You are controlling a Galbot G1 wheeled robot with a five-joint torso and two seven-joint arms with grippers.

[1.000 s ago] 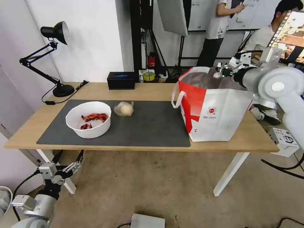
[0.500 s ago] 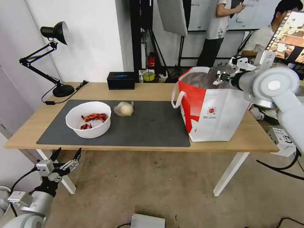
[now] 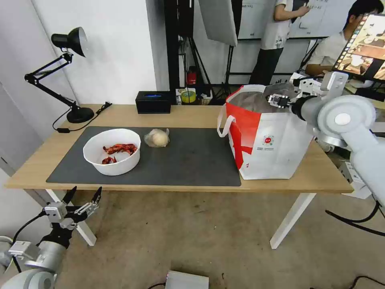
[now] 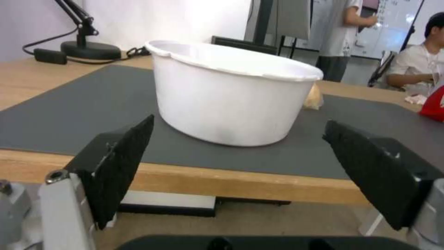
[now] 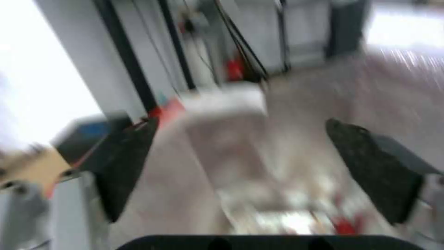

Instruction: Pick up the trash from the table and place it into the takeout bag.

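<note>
Blur smears most of the right wrist view, where only a silver lining with pale and red scraps deep inside can be made out between the two dark fingers (image 5: pixel 374 173), which stand spread apart and hold nothing. From the head camera the right gripper (image 3: pixel 274 100) hangs over the open mouth of the takeout bag (image 3: pixel 272 136), which stands on the right end of the table (image 3: pixel 192 114); the bag's contents are hidden by its wall, and the small round red-green logo (image 3: pixel 268 141) carries print too small to read. On the dark mat (image 3: pixel 192 156) sit the white bowl (image 3: pixel 112 151) with red shells and, just beside it, the clear bag around a pale lump (image 3: pixel 157 138). The left gripper (image 3: pixel 82 198) hovers in front of the table's front edge near the bowl, fingers released wide; in its wrist view the bowl's wall (image 4: pixel 227 104) hides the shells and most of the lump.
</note>
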